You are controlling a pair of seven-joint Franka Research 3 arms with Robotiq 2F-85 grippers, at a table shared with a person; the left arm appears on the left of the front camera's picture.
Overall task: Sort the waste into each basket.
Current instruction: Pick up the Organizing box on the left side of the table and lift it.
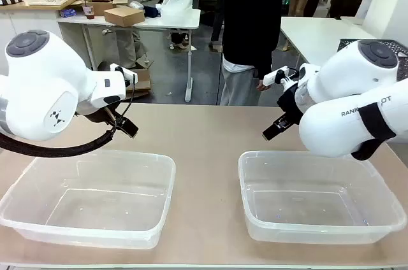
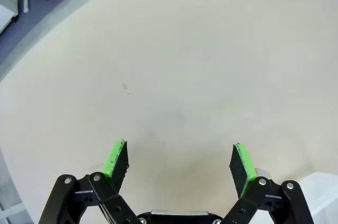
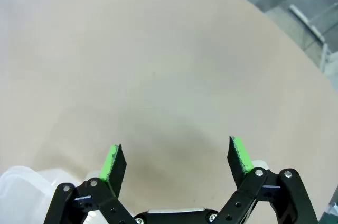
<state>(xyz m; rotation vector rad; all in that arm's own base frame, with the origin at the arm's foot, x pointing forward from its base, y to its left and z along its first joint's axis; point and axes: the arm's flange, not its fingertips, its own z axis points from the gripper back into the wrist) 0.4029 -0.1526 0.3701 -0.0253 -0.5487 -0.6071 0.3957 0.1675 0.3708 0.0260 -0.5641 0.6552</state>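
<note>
Hovering with left gripper [image 2: 179,152] and right gripper [image 3: 177,150] both spread wide over smooth beige table [image 1: 204,130], behind 2 clear, round-cornered plastic tubs [image 1: 102,153] sitting along its near edge.

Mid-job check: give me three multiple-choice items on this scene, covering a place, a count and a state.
1. The left tool hangs over: A) bare beige tabletop; B) a tub; C) a can.
2. Count of clear rectangular plastic tubs on the table: A) one; B) two; C) three.
3. The right tool is: A) open, empty; B) shut on a bottle; C) shut on a can.
Answers: 1A, its wrist view shows bare tabletop ahead; 2B, two side by side; 3A, it stands wide, nothing held.
</note>
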